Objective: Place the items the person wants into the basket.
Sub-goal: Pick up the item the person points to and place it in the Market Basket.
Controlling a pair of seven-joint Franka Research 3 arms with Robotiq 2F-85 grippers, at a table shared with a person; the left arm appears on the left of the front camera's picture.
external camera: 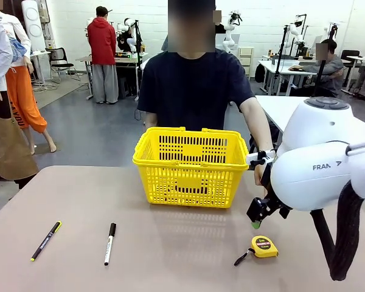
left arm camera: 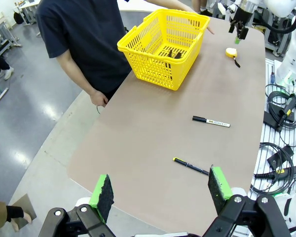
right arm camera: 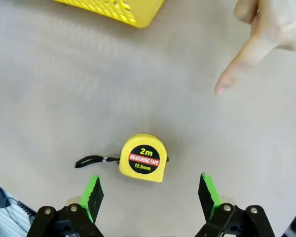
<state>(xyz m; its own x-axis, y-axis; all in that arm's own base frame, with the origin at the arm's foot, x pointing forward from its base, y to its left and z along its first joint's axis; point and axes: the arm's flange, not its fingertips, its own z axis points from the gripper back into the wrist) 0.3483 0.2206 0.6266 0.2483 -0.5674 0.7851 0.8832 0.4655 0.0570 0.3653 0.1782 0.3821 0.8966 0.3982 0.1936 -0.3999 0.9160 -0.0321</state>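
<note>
Right gripper [right arm camera: 147, 195] is hanging over the tape measure [right arm camera: 142, 158], jaws spread wide and nothing between them. From the wrist camera the yellow case sits just ahead of my fingertips, a touch toward the left pad, its black strap [right arm camera: 91, 161] trailing out past that side. The person's hand [right arm camera: 266, 37] is pointing a finger down at the table, beyond the tape measure and off toward my right pad, so I read this one as the wanted item. The basket [external camera: 190, 165] is farther ahead on the table, well apart from the tape measure; something dark already lies in it, I can't tell what.

So I judge we're at the approach step for this pick. Next I'd centre over the case, come straight down with one pad on each side, mind the strap, close, then carry it to the basket.

Left gripper [left arm camera: 160, 190] is parked high over the near edge, also fully spread and empty, two pens [left arm camera: 210, 121] ahead of it, not my concern.
</note>
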